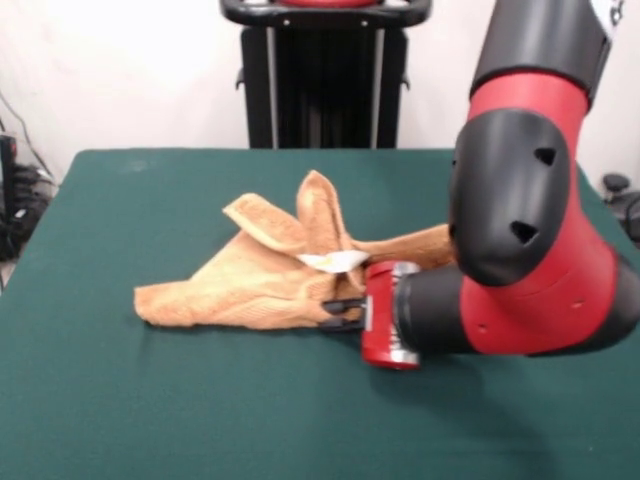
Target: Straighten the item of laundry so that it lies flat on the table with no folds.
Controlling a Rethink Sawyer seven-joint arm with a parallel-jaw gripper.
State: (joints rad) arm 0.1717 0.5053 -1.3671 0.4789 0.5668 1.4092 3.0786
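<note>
Green felt desk, wide bare room on all sides of towel. Orange-tan terry, crumpled mid-desk, two corners peaked up, white tag showing, one end trailing behind arm. Black jaws at towel's near edge, touching cloth; wide or narrow, cannot tell.

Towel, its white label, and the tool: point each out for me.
Towel [225,290]: front view, on the flat spread part at the picture's left.
Label [335,262]: front view, middle of the white tag.
Tool [340,312]: front view, between the black fingertips at the towel's edge.
</note>
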